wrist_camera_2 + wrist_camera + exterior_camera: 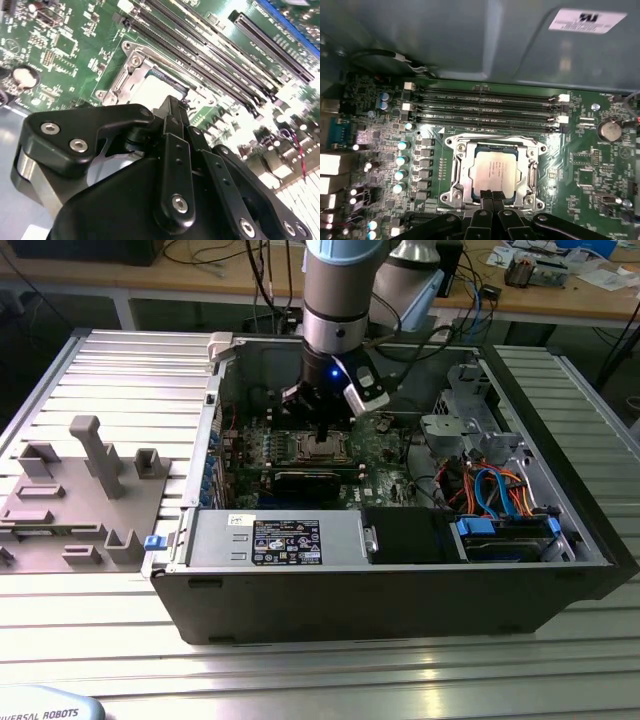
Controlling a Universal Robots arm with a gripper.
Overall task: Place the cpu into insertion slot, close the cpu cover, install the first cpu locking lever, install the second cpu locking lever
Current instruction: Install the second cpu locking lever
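The cpu [495, 169] lies flat in the insertion slot [458, 192], its dull silver top showing through the window of the cpu cover [461, 167], which lies down over it. My gripper [492, 196] hovers at one edge of the socket, its two black fingers pressed together with nothing between them. In the second wrist view the same shut fingers [174, 114] sit just beside the cpu [152, 86] and the cover frame [131, 64]. From outside, the gripper [322, 434] hangs straight down over the socket [322, 449] on the green motherboard [385, 445].
Long black memory slots [490, 106] run beside the socket. The case walls [215, 430] enclose the board, with a power supply [285, 540] in front and a drive cage with blue and orange cables [500, 490]. A grey fixture tray [80, 500] sits at the exterior view's left.
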